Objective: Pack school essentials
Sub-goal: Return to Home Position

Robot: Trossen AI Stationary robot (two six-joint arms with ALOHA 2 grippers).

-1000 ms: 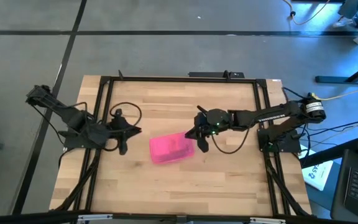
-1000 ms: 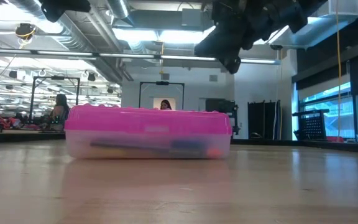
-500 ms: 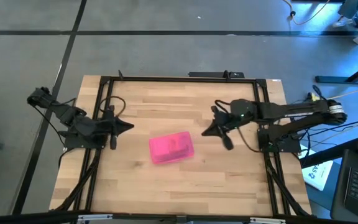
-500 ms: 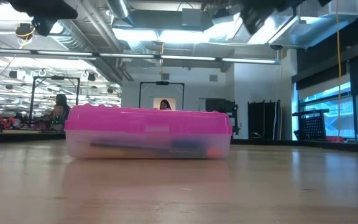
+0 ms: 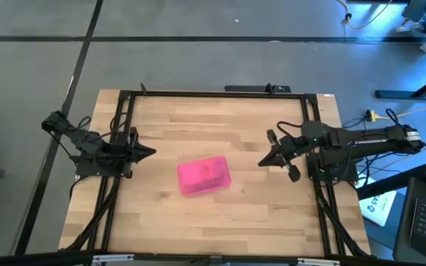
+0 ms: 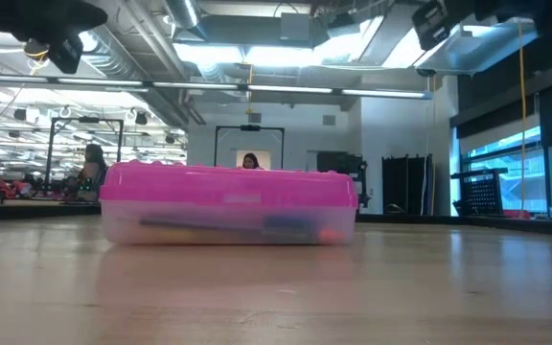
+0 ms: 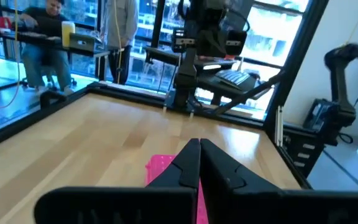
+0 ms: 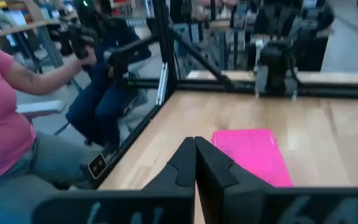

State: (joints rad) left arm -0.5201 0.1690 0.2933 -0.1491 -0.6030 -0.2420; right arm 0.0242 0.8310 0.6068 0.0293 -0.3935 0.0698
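Both arms are pulling away from the clear rectangular plastic case with the pink lid [image 5: 204, 176], which is lying shut near the middle of the pale wooden table [image 5: 198, 122]. The right gripper [image 5: 263, 162], beside the lid a second ago, is retreating toward 3 o'clock, the left gripper [image 5: 146, 152] toward 9 o'clock. Each claw is pinching fully together, holding nothing. The school essentials [image 6: 228, 228] are showing through the case's clear wall, so packing is looking finished, with only the homing remaining.
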